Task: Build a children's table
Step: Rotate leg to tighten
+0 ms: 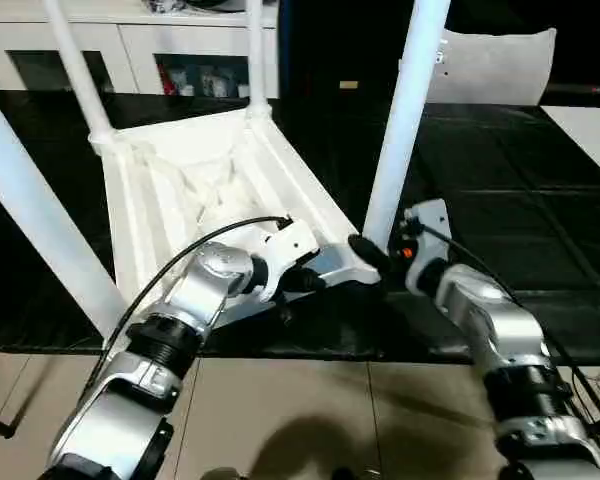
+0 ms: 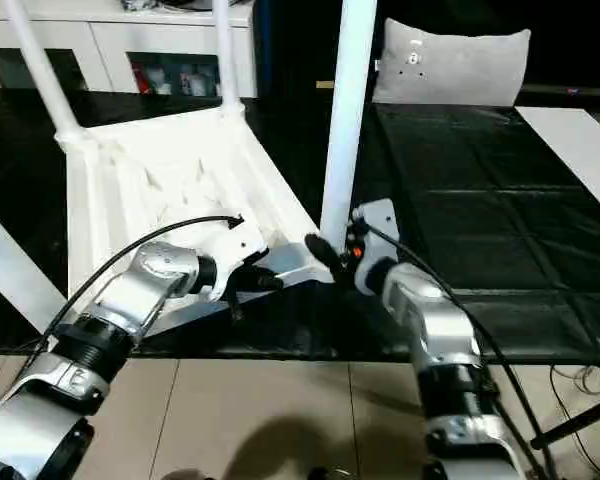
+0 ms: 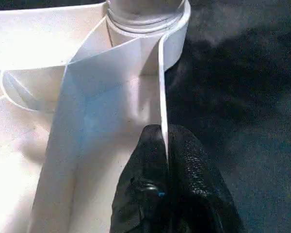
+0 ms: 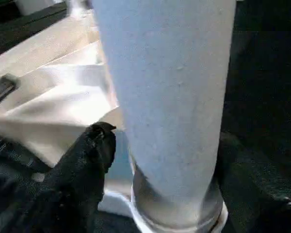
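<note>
A: Item one, the children's table (image 1: pixel 195 175). Position?

B: Upside down on the black floor mat (image 1: pixel 500 190), ribbed underside facing up. Legs stand in the corner sockets. The near corner lies between the two tools.

A: Left tool (image 3: pixel 166 160)?

B: Clenched on the thin upright rim of the table top. One black finger (image 3: pixel 140 179) sits inside the rim, the other outside, with the wall pinched between them. The corner socket and its leg stand just beyond the fingertips, along the same rim.

A: Right tool (image 4: pixel 162 170)?

B: Set around the base of the near leg (image 1: pixel 402 110). One black finger (image 4: pixel 87 160) is just beside the leg on the table side; the other shows at the far side of the leg as a dark shape. Whether the pads press the leg cannot be told; a narrow gap seems to show at the nearer finger.

A: The leg relative to that tool?

B: Between its fingers, rising upright from the socket collar, which sits just below fingertip level.

A: Other entries?

B: A white cabinet (image 1: pixel 130 45) beyond the table, well apart from both tools. A pale cushion-like object (image 2: pixel 450 65) lies past the right tool.
</note>
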Robot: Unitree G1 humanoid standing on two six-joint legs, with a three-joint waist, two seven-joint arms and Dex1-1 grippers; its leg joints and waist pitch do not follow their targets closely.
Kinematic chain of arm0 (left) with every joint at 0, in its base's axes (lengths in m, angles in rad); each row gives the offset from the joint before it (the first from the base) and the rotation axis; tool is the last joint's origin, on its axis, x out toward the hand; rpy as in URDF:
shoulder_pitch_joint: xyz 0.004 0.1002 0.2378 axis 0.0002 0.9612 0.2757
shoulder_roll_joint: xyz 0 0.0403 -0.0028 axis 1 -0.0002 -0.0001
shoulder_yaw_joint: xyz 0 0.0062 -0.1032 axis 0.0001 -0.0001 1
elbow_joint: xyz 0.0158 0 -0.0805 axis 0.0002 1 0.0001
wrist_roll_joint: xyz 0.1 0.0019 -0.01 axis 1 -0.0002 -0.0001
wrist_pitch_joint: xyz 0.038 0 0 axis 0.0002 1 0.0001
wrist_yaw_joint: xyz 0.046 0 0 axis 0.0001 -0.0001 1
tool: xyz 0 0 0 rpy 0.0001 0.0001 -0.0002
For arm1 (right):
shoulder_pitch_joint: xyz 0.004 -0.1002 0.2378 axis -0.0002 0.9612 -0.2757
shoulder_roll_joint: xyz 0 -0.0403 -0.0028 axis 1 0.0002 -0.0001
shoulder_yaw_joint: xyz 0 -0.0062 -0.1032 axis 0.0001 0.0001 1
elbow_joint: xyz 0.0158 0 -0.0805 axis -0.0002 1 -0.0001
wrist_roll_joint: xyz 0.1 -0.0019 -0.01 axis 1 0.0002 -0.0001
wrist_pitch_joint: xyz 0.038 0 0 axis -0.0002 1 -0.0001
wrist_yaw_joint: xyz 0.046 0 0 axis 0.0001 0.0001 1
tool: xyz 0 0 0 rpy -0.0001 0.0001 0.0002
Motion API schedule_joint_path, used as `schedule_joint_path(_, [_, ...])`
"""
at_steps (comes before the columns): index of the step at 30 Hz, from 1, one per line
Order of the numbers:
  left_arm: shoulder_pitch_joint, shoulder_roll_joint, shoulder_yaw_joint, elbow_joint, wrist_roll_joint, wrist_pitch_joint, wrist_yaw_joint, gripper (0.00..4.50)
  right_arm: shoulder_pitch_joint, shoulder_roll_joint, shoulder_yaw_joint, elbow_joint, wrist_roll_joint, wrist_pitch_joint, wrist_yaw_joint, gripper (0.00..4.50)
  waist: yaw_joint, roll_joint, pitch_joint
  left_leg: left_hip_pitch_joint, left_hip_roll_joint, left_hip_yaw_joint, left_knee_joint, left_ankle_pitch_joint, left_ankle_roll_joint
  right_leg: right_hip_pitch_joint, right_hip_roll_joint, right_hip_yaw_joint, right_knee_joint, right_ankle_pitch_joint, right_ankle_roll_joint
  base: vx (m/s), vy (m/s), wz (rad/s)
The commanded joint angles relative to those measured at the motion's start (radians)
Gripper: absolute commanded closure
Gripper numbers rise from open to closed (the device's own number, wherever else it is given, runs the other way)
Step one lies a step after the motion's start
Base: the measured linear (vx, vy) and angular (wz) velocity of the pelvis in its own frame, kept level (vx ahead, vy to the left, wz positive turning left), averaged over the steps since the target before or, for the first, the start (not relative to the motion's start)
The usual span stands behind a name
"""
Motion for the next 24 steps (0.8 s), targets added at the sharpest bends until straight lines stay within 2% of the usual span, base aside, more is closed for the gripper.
schedule_joint_path(1, [-0.011, 0.023, -0.005, -0.024, 0.007, -0.055, -0.024, 4.5, 0.007, -0.024, 0.008, -0.038, 0.029, -0.021, 0.079, 0.83, 0.006, 0.006, -0.08, 0.0, 0.042, -0.007, -0.069, -0.093, 0.096, 0.081, -0.103, 0.059, -0.088, -0.411, 0.045, 0.0, 0.0, 0.0])
schedule_joint_path(6, [-0.012, 0.08, -0.029, 0.01, 0.009, -0.147, -0.111, 4.5, 0.023, -0.129, 0.017, -0.06, 0.052, -0.029, 0.24, 0.39, 0.018, 0.0, -0.081, -0.001, 0.038, -0.003, -0.068, -0.076, 0.099, 0.082, -0.101, 0.062, -0.087, -0.423, 0.059, 0.0, 0.0, 0.0])
schedule_joint_path(9, [-0.012, 0.105, -0.044, 0.028, -0.006, -0.222, -0.185, 4.5, 0.022, -0.191, 0.037, -0.064, 0.071, -0.025, 0.343, 0.02, 0.02, -0.001, -0.077, 0.002, 0.031, 0.001, -0.066, -0.098, 0.096, 0.081, -0.098, 0.055, -0.096, -0.465, 0.069, 0.0, 0.0, 0.0])
schedule_joint_path(11, [-0.015, 0.117, -0.059, 0.04, -0.011, -0.263, -0.234, 4.5, 0.02, -0.236, 0.063, -0.067, 0.082, -0.011, 0.434, 0.02, 0.025, 0.001, -0.078, 0.003, 0.033, 0.001, -0.065, -0.1, 0.101, 0.081, -0.095, 0.053, -0.098, -0.472, 0.082, 0.0, 0.0, 0.0])
schedule_joint_path(12, [-0.018, 0.123, -0.07, 0.047, -0.012, -0.287, -0.263, 4.5, 0.018, -0.257, 0.079, -0.068, 0.085, 0.0, 0.482, 0.02, 0.028, -0.003, -0.078, 0.003, 0.036, 0.002, -0.065, -0.1, 0.104, 0.081, -0.095, 0.054, -0.097, -0.468, 0.086, 0.0, 0.0, 0.0])
schedule_joint_path(15, [-0.021, 0.127, -0.081, 0.057, -0.015, -0.318, -0.299, 4.5, 0.01, -0.274, 0.1, -0.05, 0.074, -0.02, 0.524, 0.02, 0.039, -0.001, -0.079, 0.005, 0.037, 0.003, -0.065, -0.097, 0.099, 0.078, -0.096, 0.053, -0.097, -0.478, 0.085, 0.0, 0.0, 0.0])
schedule_joint_path(16, [-0.022, 0.133, -0.095, 0.06, -0.02, -0.349, -0.344, 4.5, 0.001, -0.287, 0.126, -0.037, 0.058, -0.05, 0.565, 0.02, 0.048, -0.001, -0.08, 0.009, 0.038, 0.004, -0.065, -0.1, 0.094, 0.075, -0.099, 0.055, -0.095, -0.476, 0.076, 0.0, 0.0, 0.0])
schedule_joint_path(18, [-0.023, 0.136, -0.1, 0.061, -0.021, -0.357, -0.358, 4.5, -0.001, -0.29, 0.134, -0.036, 0.055, -0.057, 0.579, 0.02, 0.053, 0.0, -0.08, 0.011, 0.044, 0.003, -0.068, -0.1, 0.091, 0.074, -0.099, 0.057, -0.092, -0.465, 0.063, 0.0, 0.0, 0.0])
schedule_joint_path(19, [-0.025, 0.137, -0.101, 0.065, -0.022, -0.367, -0.37, 4.5, -0.002, -0.295, 0.144, -0.036, 0.057, -0.06, 0.604, 0.19, 0.057, 0.001, -0.08, 0.012, 0.048, 0.0, -0.069, -0.096, 0.089, 0.074, -0.101, 0.059, -0.089, -0.454, 0.054, 0.0, 0.0, 0.0])
schedule_joint_path(22, [-0.036, 0.141, -0.103, 0.083, -0.026, -0.406, -0.417, 4.5, -0.004, -0.31, 0.175, -0.019, 0.057, -0.098, 0.671, 0.37, 0.068, -0.002, -0.08, 0.013, 0.046, 0.004, -0.068, -0.101, 0.091, 0.073, -0.103, 0.059, -0.089, -0.463, 0.052, 0.0, 0.0, 0.0])
schedule_joint_path(24, [-0.038, 0.145, -0.103, 0.084, -0.03, -0.414, -0.434, 4.5, -0.004, -0.31, 0.181, -0.013, 0.062, -0.094, 0.692, 0.47, 0.07, -0.002, -0.08, 0.011, 0.047, 0.004, -0.069, -0.101, 0.089, 0.075, -0.103, 0.059, -0.088, -0.462, 0.052, 0.0, 0.0, 0.0])
